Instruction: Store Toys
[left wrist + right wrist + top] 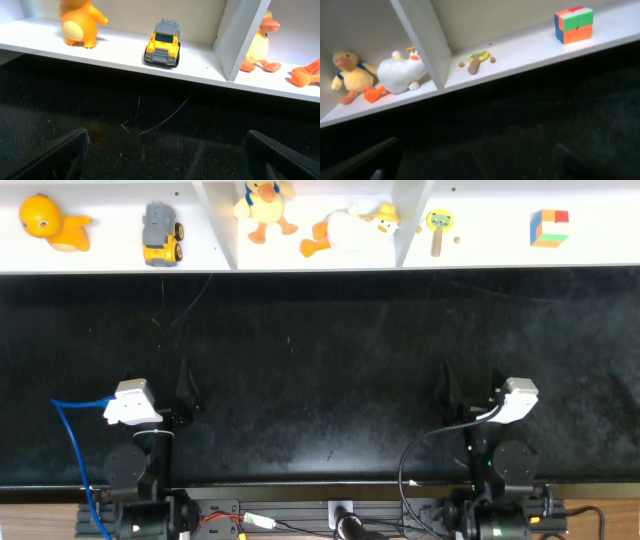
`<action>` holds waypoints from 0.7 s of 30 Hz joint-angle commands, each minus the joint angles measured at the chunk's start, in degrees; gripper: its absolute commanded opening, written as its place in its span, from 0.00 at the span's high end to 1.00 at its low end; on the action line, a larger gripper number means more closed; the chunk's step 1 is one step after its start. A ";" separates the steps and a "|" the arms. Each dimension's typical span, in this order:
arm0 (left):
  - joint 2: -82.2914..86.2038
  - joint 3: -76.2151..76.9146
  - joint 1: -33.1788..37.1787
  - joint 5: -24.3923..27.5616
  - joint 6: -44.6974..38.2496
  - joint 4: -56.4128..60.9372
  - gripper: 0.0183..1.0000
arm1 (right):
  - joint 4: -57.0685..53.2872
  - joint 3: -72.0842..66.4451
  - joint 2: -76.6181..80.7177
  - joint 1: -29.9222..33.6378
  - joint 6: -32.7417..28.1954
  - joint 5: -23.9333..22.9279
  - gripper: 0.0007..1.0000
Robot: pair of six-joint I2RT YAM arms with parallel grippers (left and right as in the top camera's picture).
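Note:
All the toys stand on a white shelf [320, 262] along the far edge. From left to right they are an orange dinosaur [52, 223], a yellow truck [161, 235], a yellow plush duck [265, 208], a white plush duck [350, 230], a green rattle [439, 228] and a colour cube [549, 228]. My left gripper [157, 388] hangs open and empty over the black mat near the front, facing the truck [162, 43] and orange dinosaur [80, 22]. My right gripper [472, 388] is likewise open and empty, facing the rattle [477, 60] and cube [574, 23].
A black mat [320, 370] covers the table between the arms and the shelf. White dividers [220, 220] split the shelf into compartments. A blue cable [75, 430] loops beside the left arm's base.

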State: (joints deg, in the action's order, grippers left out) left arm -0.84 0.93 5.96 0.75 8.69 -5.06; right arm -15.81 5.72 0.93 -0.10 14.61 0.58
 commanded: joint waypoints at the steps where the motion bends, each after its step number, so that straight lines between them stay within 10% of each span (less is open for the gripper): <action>1: 0.68 -0.48 -0.46 -0.70 0.39 0.28 0.00 | 3.85 -2.12 -0.76 -0.59 2.97 -2.64 0.01; 21: 0.68 -0.48 -0.46 -0.70 0.39 0.28 0.00 | 11.43 -5.46 -0.74 -0.63 3.39 -2.05 0.00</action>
State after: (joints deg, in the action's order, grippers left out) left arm -0.84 0.93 5.96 0.73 8.69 -5.06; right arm -4.64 1.04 0.73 -0.43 17.78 -1.04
